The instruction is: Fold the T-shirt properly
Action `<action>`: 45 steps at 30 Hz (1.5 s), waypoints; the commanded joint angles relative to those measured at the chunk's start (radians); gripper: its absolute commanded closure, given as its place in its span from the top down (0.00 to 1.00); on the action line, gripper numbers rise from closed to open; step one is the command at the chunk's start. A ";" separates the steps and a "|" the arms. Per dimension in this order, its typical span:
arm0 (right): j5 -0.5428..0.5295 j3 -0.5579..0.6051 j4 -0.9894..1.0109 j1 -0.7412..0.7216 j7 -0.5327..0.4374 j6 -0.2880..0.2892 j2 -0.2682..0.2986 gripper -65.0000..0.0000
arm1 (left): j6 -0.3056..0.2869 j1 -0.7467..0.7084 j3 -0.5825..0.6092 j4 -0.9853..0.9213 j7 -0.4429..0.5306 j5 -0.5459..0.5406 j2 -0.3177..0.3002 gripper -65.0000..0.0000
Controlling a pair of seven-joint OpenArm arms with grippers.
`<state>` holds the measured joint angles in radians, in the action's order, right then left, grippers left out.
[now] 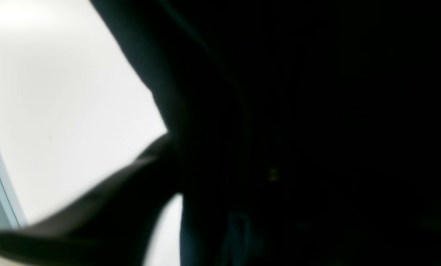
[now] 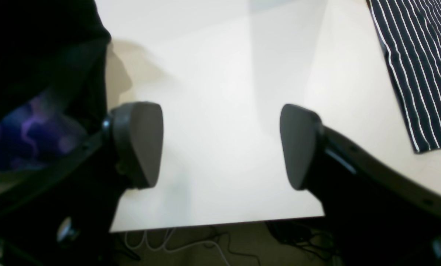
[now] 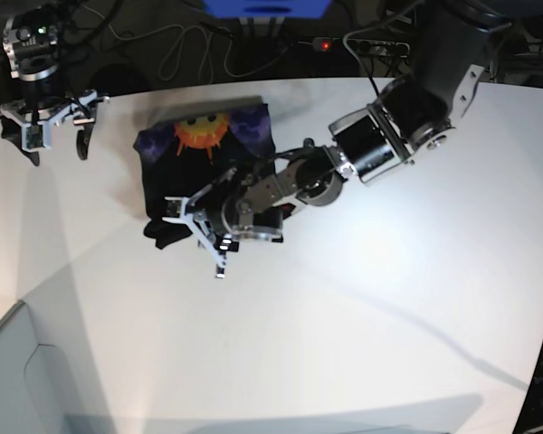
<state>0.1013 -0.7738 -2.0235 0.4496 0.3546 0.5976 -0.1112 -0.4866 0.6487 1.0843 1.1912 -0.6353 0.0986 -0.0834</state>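
shirt [image 3: 208,149] sits upper centre-left of the base view on the white table [image 3: 344,316], already down to a compact, roughly square bundle. print side up: orange sun and purple patches show along its top half. so the main folds look done, in my read.

what's left: the lower left corner isn't clean. a dark lobe of cloth sticks out past the bundle's edge at the lower left, just beside the left gripper [image 3: 199,237]. edges there look lumpy, not squared. probably needs one more tuck or a flatten, then release and retract.

left gripper: low over the bundle's lower edge, fingers spread in the base view, tips at the cloth edge and past it onto bare table. the left wrist view is nearly all black cloth [image 1: 298,129], blurred, with a strip of table at left; no help there. jaws look apart; can't tell whether any cloth is caught between them.

right gripper [image 2: 220,144]: upper left of the base view, well apart from the shirt's main body. wrist view shows both pads wide apart with only bare table between them, nothing held. shirt print shows at that view's left edge, behind the left finger.

striped cloth [image 2: 420,66] at upper right of the right wrist view, not part of this job.
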 commanded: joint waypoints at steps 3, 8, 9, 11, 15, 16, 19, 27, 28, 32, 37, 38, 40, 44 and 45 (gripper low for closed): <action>-0.015 0.001 -0.019 0.001 -0.027 -0.006 0.006 0.73 | 0.009 0.030 -0.016 0.025 0.007 0.005 0.003 0.55; -0.015 0.004 -0.019 -0.002 -0.027 -0.006 0.006 0.73 | 0.010 0.032 -0.122 0.060 0.009 0.006 0.003 0.57; -0.015 0.004 -0.019 -0.002 -0.027 -0.006 0.006 0.73 | 0.010 0.032 -0.148 0.069 0.009 0.006 0.003 0.57; -0.015 0.006 -0.019 -0.004 -0.027 -0.006 0.006 0.73 | 0.010 0.032 -0.192 0.097 0.007 0.006 0.003 0.57; -0.015 0.018 -0.019 -0.005 -0.027 -0.006 0.006 0.73 | 0.010 0.032 -0.277 0.166 0.005 0.006 0.001 0.57; -0.015 0.030 -0.019 -0.005 -0.027 -0.006 0.011 0.73 | 0.010 0.030 -0.303 0.183 0.005 0.006 0.001 0.57; -0.015 0.064 -0.019 -0.008 -0.027 -0.006 0.012 0.73 | 0.010 0.023 -0.390 0.247 0.005 0.006 -0.037 0.57; -0.013 0.221 -0.016 -0.045 -0.027 -0.006 0.012 0.59 | 0.010 -0.211 -0.847 0.416 0.004 -0.004 -0.210 0.57; -0.013 0.244 -0.015 -0.048 -0.027 -0.006 0.012 0.51 | 0.010 -0.249 -0.930 0.418 0.004 -0.004 -0.221 0.57; -0.013 0.340 -0.012 -0.048 -0.027 -0.006 0.011 0.14 | 0.010 -0.402 -1.306 0.418 0.004 -0.081 -0.227 0.57; -0.013 0.382 0.004 -0.042 -0.027 -0.006 0.012 0.01 | 0.010 -0.568 -1.595 0.411 0.004 -0.247 -0.241 0.57; -0.013 0.379 0.013 -0.041 -0.027 -0.003 0.012 0.00 | 0.010 -0.607 -1.624 0.411 0.004 -0.271 -0.247 0.57; -0.013 0.376 0.042 -0.038 -0.027 -0.003 0.023 0.00 | 0.010 -0.668 -1.671 0.411 0.004 -0.316 -0.252 0.57; -0.018 0.383 0.099 -0.019 -0.035 -0.001 0.060 0.00 | 0.010 -0.754 -1.746 0.411 0.004 -0.365 -0.247 0.57; -0.018 0.382 0.112 -0.019 -0.035 -0.001 0.061 0.00 | 0.010 -0.768 -1.756 0.411 0.004 -0.369 -0.244 0.57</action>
<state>0.1036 -0.3923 -1.8954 0.4328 0.3492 0.5980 -0.0502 -0.4778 -0.1238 -0.6666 1.5841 -0.6540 -0.2546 -0.3134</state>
